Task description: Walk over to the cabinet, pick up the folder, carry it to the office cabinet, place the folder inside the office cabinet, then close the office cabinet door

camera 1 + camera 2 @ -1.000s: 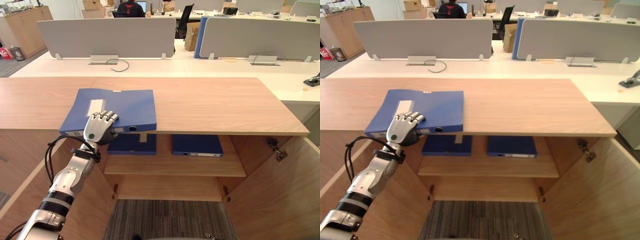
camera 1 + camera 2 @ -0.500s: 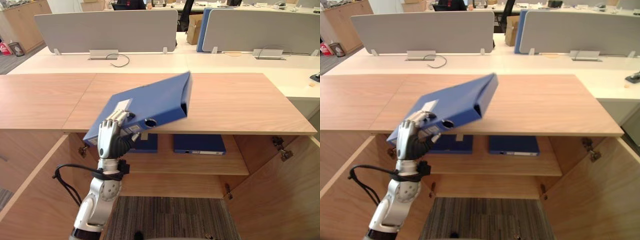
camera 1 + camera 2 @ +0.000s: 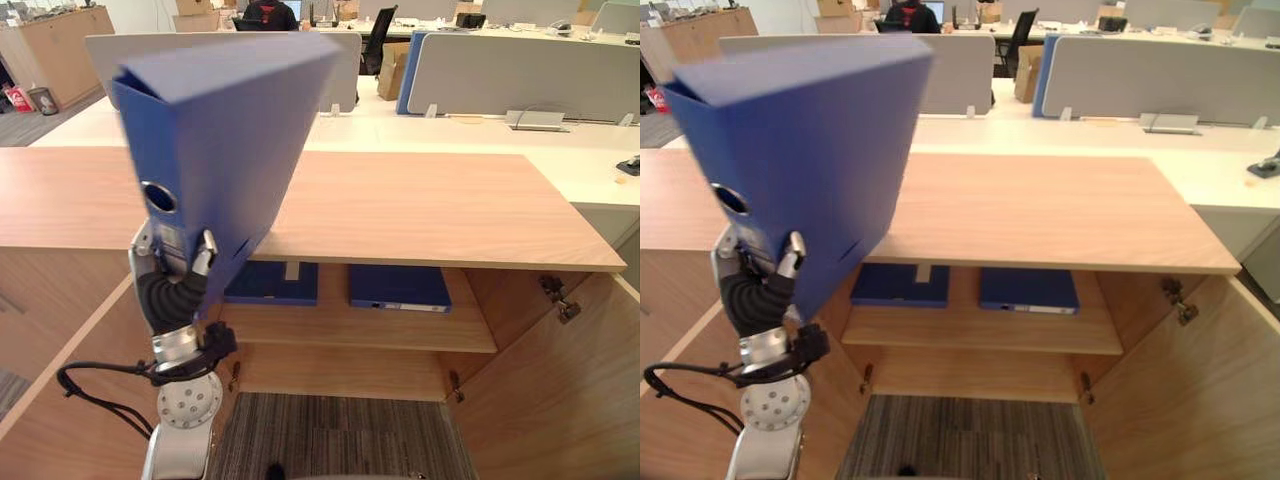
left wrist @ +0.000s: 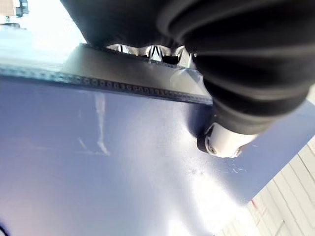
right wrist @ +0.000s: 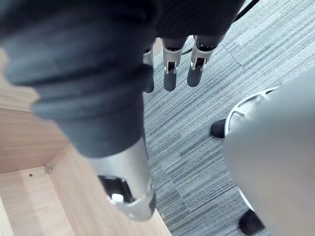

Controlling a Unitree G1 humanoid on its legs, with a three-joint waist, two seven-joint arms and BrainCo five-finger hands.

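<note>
1. Office desks with grey screens (image 3: 520,75) fill the background from 10 to 2 o'clock. A seated person (image 3: 268,12) at 12 o'clock is cut off by the frame's upper edge.
2. Nearer stands the office cabinet (image 3: 545,400) with its doors swung open. Its wooden counter (image 3: 430,205) runs from 9 to 3 o'clock, and the door at 8 o'clock is cut off by the frame.
3. Raised off the counter at 10 o'clock, the blue folder (image 3: 225,130) stands nearly upright. It hides part of one screen and the counter's left stretch.
4. On the shelf (image 3: 380,325) inside, two more blue folders (image 3: 398,287) lie flat at 6 o'clock, their rear parts hidden under the counter.
5. The left hand (image 3: 170,290) at 8 o'clock pinches the folder's lower end. Its thumb (image 4: 220,142) presses the broad face, and its fingers (image 4: 156,50) are curled over the spine, largely hidden.
6. The right hand (image 5: 170,29) hangs above grey carpet (image 5: 206,118), fingers straight, relaxed and holding nothing.
</note>
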